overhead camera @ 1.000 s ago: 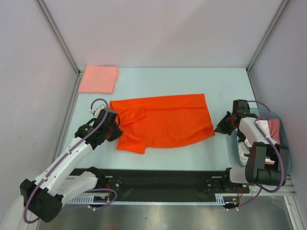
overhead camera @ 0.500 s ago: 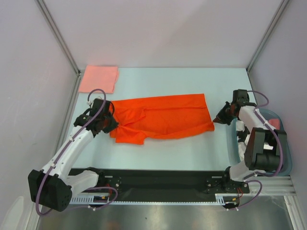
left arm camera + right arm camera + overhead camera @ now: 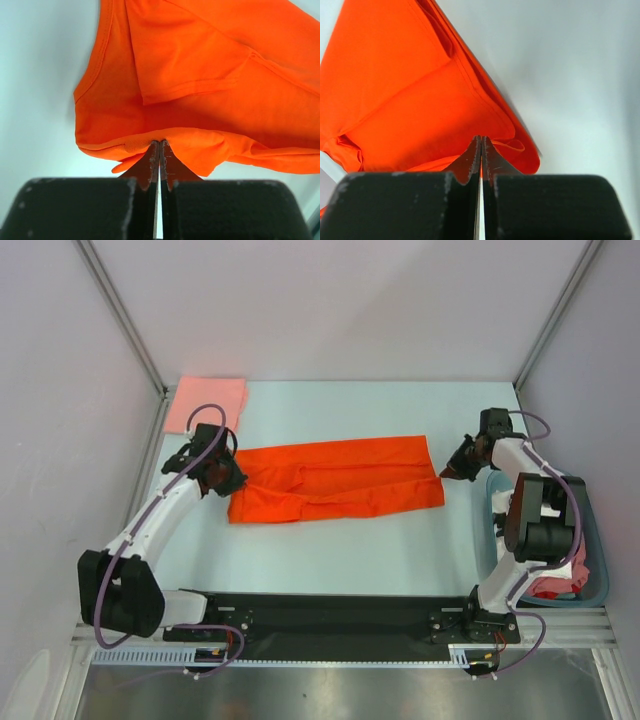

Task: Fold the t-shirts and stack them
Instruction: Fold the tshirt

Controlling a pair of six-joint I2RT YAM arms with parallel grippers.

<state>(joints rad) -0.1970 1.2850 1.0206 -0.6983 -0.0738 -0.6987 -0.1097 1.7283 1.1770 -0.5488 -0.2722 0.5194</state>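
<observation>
A bright orange-red t-shirt point(image 3: 335, 480) lies across the middle of the table, its near edge folded over toward the back into a long band. My left gripper point(image 3: 224, 477) is shut on the shirt's left edge, and the cloth point(image 3: 200, 100) bunches at the closed fingertips. My right gripper point(image 3: 450, 472) is shut on the shirt's right edge point(image 3: 420, 110). A folded salmon-pink t-shirt point(image 3: 206, 405) rests at the back left corner.
A translucent blue-green tub point(image 3: 596, 578) at the right edge holds red and white cloth point(image 3: 557, 578). Grey walls and metal frame posts enclose the table on three sides. The black base rail point(image 3: 330, 618) runs along the near edge.
Both grippers have carried the shirt's near edge away from the bases toward the back, folding it over. The shirt now shows as a narrower band.
</observation>
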